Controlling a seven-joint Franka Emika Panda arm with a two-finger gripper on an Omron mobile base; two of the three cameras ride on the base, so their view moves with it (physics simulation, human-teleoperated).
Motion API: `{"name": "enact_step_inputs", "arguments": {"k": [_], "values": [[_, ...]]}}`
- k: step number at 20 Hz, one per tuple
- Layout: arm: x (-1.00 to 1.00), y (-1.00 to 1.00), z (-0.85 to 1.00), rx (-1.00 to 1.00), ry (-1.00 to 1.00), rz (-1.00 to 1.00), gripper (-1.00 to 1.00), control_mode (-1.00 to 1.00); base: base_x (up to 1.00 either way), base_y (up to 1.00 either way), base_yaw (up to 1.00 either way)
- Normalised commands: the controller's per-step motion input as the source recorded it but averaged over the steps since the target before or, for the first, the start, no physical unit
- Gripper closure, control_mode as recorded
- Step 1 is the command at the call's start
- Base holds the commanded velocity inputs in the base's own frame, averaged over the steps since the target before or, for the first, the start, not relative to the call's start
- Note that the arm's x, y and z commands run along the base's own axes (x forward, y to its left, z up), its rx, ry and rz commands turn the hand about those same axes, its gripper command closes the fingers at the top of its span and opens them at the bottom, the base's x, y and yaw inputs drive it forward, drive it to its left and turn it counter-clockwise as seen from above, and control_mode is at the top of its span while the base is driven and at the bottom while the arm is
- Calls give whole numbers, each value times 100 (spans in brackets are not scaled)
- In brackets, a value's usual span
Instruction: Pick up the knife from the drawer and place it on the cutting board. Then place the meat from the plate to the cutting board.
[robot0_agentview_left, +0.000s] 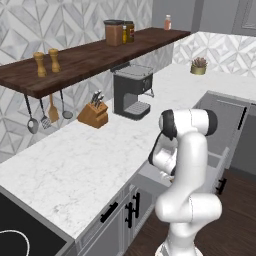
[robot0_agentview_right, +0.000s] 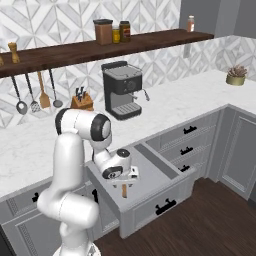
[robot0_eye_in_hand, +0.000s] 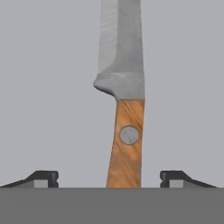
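drawer (robot0_agentview_right: 165, 172): pulled open, knife (robot0_eye_in_hand: 124, 100) flat inside | gripper (robot0_eye_in_hand: 109, 178): wide open, straddling wooden handle, gripping nothing

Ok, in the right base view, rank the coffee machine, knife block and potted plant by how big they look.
1. Coffee machine, clearly largest.
2. Knife block and potted plant look about alike, and they sit at different distances, so I won't rank them.

1. Drawer (robot0_agentview_right: 165, 172), pulled open: the knife (robot0_eye_in_hand: 124, 109) lies flat on its pale grey floor.
2. Marble counter (robot0_agentview_left: 70, 165): bears a coffee machine (robot0_agentview_left: 131, 91), a knife block (robot0_agentview_left: 93, 114) and a potted plant (robot0_agentview_left: 198, 66).
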Motion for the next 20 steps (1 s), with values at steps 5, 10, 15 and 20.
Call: {"name": "enact_step_inputs", "arguments": {"k": [5,10,15,20], "values": [[-32,6,-61,0,0,0,100,-100,0,0,0],[-78,23,-75,0,-8,0,100,-100,0,0,0],[-80,4,-67,0,-8,0,100,-100,0,0,0],[-60,-25,-28,-2,0,0,100,-100,0,0,0]]}}
